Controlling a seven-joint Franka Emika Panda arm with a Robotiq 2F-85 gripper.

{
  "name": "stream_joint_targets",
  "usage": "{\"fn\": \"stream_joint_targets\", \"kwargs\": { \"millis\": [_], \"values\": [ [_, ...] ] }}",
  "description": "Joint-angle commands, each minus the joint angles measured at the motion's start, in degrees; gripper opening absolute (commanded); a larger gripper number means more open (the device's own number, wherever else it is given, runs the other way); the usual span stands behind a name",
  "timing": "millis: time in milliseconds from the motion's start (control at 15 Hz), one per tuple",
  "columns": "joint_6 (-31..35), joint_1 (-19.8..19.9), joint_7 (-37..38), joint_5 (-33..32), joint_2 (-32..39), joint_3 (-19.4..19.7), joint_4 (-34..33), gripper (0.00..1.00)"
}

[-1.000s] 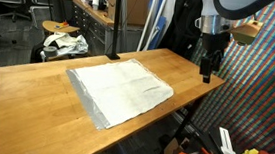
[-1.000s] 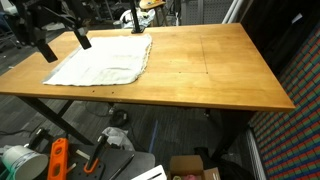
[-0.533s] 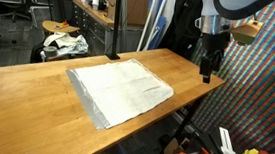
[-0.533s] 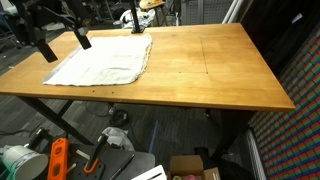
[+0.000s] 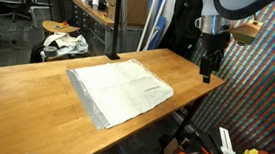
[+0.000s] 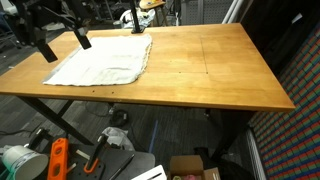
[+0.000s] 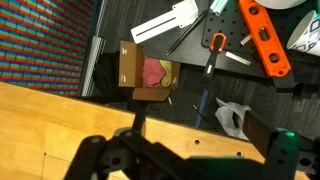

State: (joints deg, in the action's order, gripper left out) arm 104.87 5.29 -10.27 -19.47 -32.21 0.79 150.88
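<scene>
Pincer (image 5: 206, 71) spread wide, holding nothing, hangs by the table (image 5: 36, 88) edge. Step judged: hover, no reach begun. One white cloth (image 5: 119, 91) lies flat on the tabletop, apart from the pincer, untouched. A grasp would call for travel over the cloth, then descent. Count: one cloth, one table, one cardboard box (image 7: 145, 72) on the floor beyond

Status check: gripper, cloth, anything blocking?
Gripper open, empty, above table edge. Cloth spread flat, untouched. Nothing between them.
</scene>
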Motion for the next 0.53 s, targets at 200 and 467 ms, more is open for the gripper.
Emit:
{"fn": "stream_joint_targets", "kwargs": {
  "millis": [200, 467],
  "values": [
    [-0.4, -1.2, 0.5, -0.4, 0.0, 1.0, -0.2, 1.00],
    [0.8, -2.4, -0.4, 3.2, 8.3, 1.8, -4.8, 1.00]
  ]
}}
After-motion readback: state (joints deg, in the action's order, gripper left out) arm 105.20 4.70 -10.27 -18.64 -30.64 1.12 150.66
